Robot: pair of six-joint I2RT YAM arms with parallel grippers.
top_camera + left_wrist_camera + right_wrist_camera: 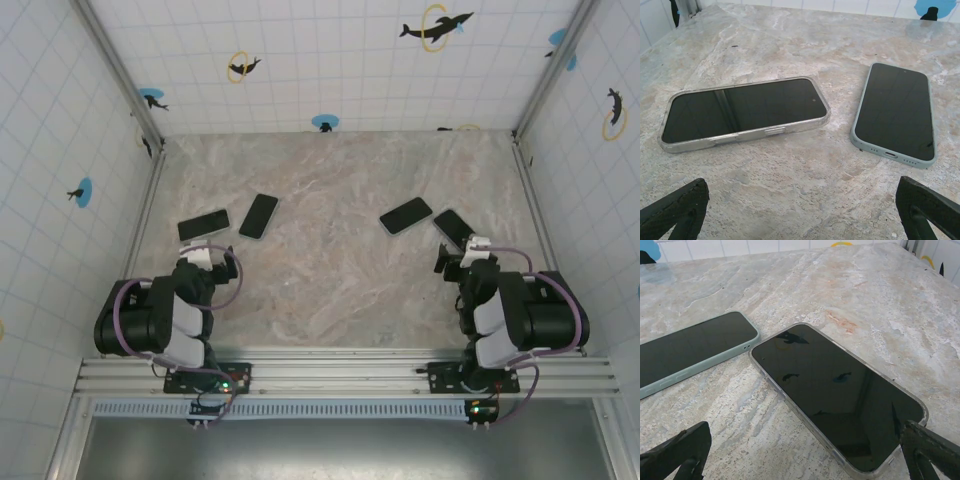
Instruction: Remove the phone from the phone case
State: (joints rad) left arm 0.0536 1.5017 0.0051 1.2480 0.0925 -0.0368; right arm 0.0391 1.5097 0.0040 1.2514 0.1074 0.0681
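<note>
Marble tabletop (330, 300), top view: a clear-cased phone (203, 224) and a blue-cased phone (259, 215) lie toward the left edge, a second pair (406, 215) toward the right edge. Left wrist view: left gripper (800, 215) wide apart, empty, facing both left phones. Right wrist view: right gripper (800, 455) likewise, facing the second pair.

Clear-cased phone (837, 395), green-cased phone (690, 352) beside, marble table (840, 285)
</note>
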